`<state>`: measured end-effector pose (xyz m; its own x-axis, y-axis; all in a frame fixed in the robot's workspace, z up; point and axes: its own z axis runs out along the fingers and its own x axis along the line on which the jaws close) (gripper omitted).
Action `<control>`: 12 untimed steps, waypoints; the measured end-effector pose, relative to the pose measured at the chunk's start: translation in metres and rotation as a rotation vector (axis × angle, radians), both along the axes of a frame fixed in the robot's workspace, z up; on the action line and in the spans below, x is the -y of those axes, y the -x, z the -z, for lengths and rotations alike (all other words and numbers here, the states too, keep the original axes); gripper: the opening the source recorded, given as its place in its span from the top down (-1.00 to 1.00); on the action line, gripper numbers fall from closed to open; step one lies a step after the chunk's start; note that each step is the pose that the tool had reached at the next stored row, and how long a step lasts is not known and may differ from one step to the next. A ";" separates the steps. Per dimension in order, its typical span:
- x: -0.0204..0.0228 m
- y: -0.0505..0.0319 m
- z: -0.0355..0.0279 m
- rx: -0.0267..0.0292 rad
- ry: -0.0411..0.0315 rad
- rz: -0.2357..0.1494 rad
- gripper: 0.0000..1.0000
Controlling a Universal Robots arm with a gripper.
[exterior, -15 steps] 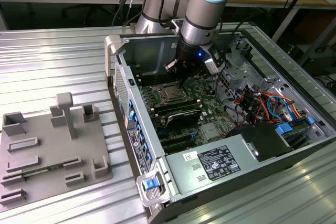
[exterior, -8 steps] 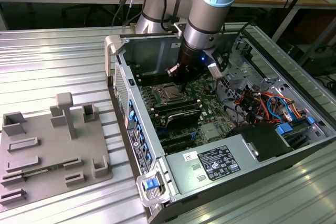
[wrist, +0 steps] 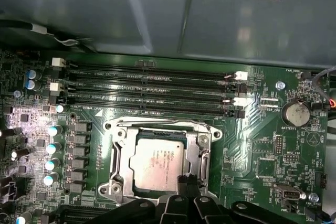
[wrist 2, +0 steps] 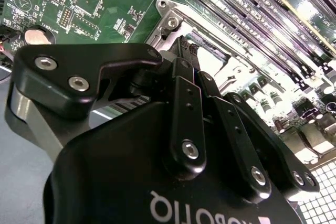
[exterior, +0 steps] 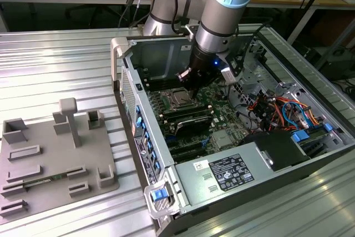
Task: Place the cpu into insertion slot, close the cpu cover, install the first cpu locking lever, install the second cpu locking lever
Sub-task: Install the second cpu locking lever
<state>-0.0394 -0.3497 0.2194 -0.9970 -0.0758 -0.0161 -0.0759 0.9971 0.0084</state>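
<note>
1. The gripper [wrist: 188, 181] hangs low over the socket inside the case [exterior: 183, 181]; its fingertips meet, jaws nearly together, at the cover's [wrist: 118, 153] edge.
2. The cpu [wrist: 157, 161] lies in the slot, silver face up.
3. The cover frames it, lying flat.

In the second wrist view the gripper [wrist 2: 185, 43] covers most of the socket. A long edge of the cover [wrist 2: 170, 22] peeks out at about 12 o'clock from the black body. The finger tips [wrist 2: 181, 43] sit close, but they grip nothing.

In the first wrist view the fingers [wrist: 187, 183] hide the cover's [wrist: 118, 153] 6 o'clock edge and a corner of the cpu [wrist: 156, 163]. The gripper body is cut off there.

In the exterior view the arm [exterior: 222, 15] hides part of the board, and the socket [exterior: 176, 99] is too small to read.
</note>
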 end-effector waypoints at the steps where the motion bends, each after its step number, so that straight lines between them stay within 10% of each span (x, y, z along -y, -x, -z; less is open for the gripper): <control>1: 0.0001 -0.0001 0.0000 0.0001 0.0003 0.000 0.79; 12: 0.0031 -0.0001 -0.0052 0.0001 0.0050 0.000 0.79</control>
<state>-0.0393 -0.3529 0.2246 -0.9970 -0.0761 -0.0158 -0.0761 0.9971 0.0033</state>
